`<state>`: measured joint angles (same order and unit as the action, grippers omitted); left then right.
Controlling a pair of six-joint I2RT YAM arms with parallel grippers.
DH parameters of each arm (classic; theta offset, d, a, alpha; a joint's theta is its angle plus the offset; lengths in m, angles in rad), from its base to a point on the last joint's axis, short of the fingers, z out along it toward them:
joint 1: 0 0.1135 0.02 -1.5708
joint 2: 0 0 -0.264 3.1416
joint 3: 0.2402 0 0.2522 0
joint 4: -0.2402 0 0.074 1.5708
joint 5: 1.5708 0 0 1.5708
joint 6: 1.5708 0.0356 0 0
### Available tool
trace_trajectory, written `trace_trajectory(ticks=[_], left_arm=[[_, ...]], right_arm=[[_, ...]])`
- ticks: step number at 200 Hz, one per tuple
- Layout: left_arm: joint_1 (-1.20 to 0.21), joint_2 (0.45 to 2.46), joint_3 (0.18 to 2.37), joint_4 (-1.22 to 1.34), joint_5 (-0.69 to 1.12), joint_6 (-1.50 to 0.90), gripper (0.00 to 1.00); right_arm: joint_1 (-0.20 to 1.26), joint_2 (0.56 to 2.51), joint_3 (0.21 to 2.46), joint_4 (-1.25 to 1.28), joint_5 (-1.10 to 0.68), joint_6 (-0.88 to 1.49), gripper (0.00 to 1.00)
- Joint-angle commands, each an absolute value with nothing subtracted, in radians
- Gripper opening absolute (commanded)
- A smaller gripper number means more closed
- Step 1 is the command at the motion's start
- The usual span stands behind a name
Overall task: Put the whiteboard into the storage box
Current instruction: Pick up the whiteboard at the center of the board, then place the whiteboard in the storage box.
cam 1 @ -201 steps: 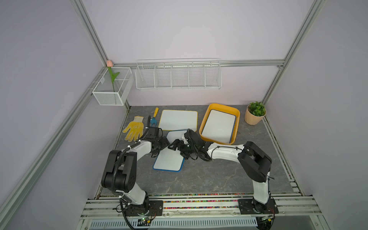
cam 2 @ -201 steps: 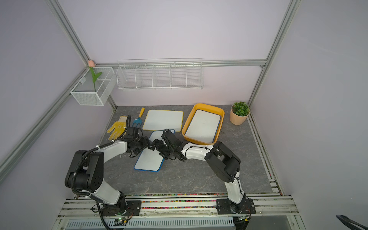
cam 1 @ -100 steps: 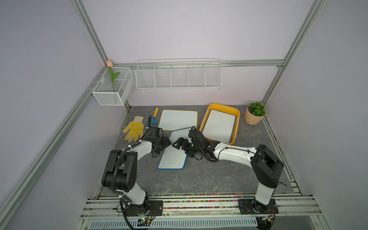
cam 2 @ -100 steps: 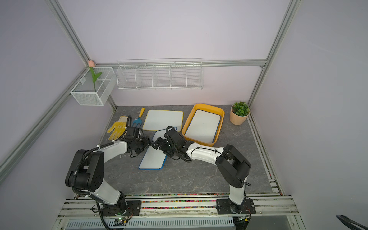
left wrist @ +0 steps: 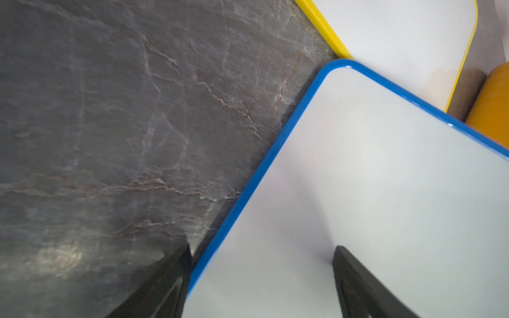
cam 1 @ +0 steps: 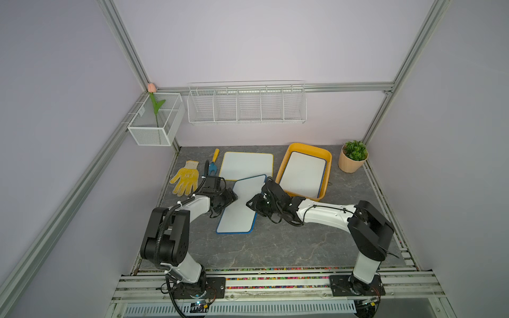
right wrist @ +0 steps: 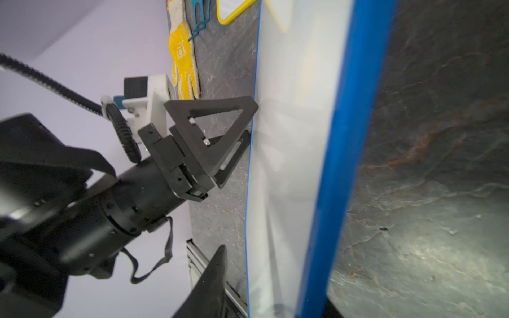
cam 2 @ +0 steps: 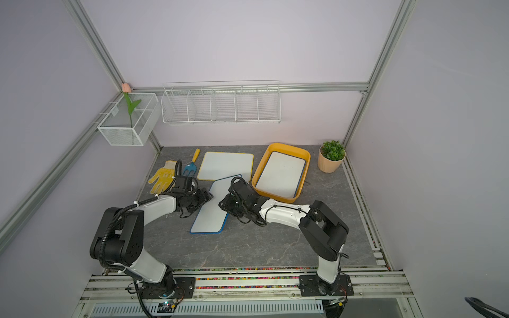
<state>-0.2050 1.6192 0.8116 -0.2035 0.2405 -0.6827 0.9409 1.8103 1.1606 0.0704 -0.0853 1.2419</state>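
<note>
Now left gripper and right gripper straddle blue-rimmed whiteboard edges.

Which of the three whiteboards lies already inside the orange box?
The blue-edged whiteboard flat in the storage box. The other blue-edged one and the yellow-edged one are outside it.

White-shelled left arm and right arm stretch low, wrists converging.
Black left gripper stands wide apart; black right gripper faces it.
</note>
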Motion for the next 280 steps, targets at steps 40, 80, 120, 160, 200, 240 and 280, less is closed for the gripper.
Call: trace_trajectory(ticks=[40, 80, 120, 160, 200, 240, 280], left_arm=[[-0.218, 1.59, 0.76, -0.39, 0.258, -0.704, 0.82], [-0.218, 1.445, 0.81, -0.499, 0.188, -0.686, 0.83], [-0.221, 1.31, 0.85, -0.598, 0.121, -0.632, 0.85], [-0.305, 1.255, 0.957, -0.701, 0.044, -0.52, 0.94], [-0.456, 1.3, 1.137, -0.778, -0.075, -0.437, 0.99], [-0.54, 1.433, 1.35, -0.849, -0.083, -0.322, 0.99], [-0.601, 1.519, 1.494, -0.865, -0.06, -0.207, 0.99]], right_arm=[[0.961, 1.761, 1.162, 0.066, -0.054, 1.223, 0.13], [0.971, 1.694, 1.164, 0.004, -0.03, 1.189, 0.06], [0.971, 1.582, 1.149, -0.044, -0.018, 1.16, 0.07], [0.88, 1.427, 1.098, -0.108, -0.07, 1.124, 0.07], [0.663, 1.3, 1.094, -0.215, -0.209, 1.032, 0.07], [0.385, 1.281, 1.118, -0.269, -0.362, 0.962, 0.07], [0.173, 1.409, 1.237, -0.324, -0.439, 0.836, 0.06]])
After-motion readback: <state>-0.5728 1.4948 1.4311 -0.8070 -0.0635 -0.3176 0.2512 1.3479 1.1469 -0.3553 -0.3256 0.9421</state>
